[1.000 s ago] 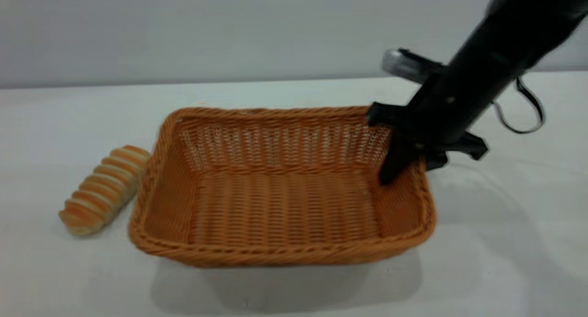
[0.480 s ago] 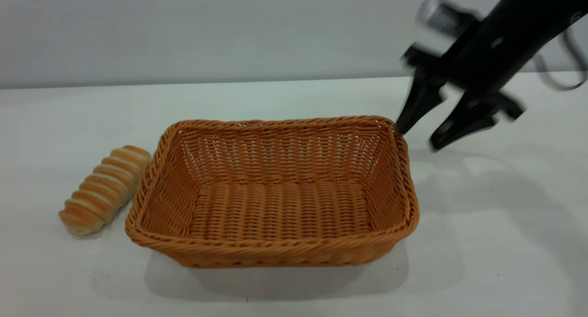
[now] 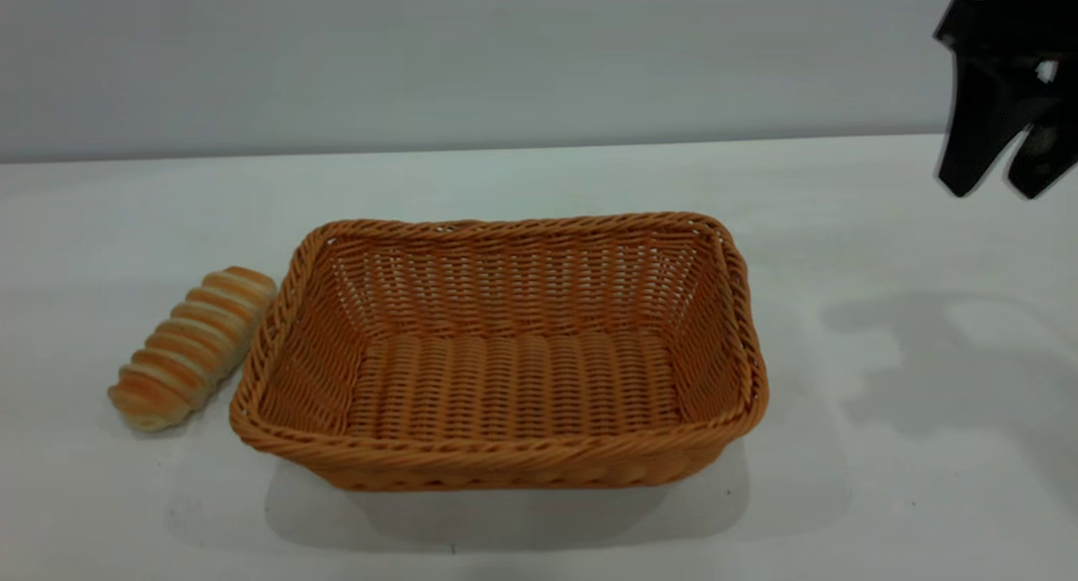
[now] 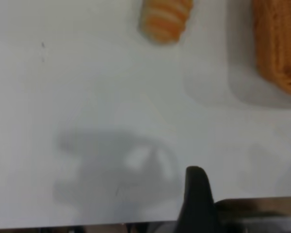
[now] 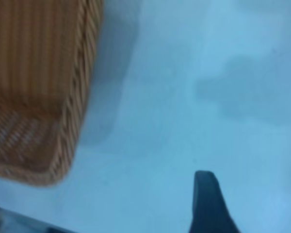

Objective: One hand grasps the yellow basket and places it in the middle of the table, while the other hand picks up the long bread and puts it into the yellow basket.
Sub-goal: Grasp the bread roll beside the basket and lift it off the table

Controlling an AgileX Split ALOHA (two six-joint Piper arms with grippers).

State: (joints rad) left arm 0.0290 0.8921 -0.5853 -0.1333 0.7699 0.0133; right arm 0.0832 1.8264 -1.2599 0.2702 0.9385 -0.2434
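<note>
The yellow basket [image 3: 505, 461] sits flat in the middle of the white table [image 3: 884, 497], open and with nothing in it. The long bread [image 3: 192, 348] lies on the table just off the basket's left end, not touching any gripper. My right gripper [image 3: 994, 181] is open and holds nothing, raised high near the table's far right, well clear of the basket. The right wrist view shows the basket's corner [image 5: 39, 73] and one finger [image 5: 207, 204]. The left gripper is out of the exterior view. Its wrist view shows one finger [image 4: 196, 194] above bare table, with the bread [image 4: 165, 19] and a basket corner [image 4: 281, 48] farther off.
A plain grey wall runs behind the table's back edge. Arm shadows fall on the white surface to the right of the basket.
My right gripper let go of the basket's right rim, opened, then rose and drew away to the upper right. The basket settled flat. The bread has not moved.
</note>
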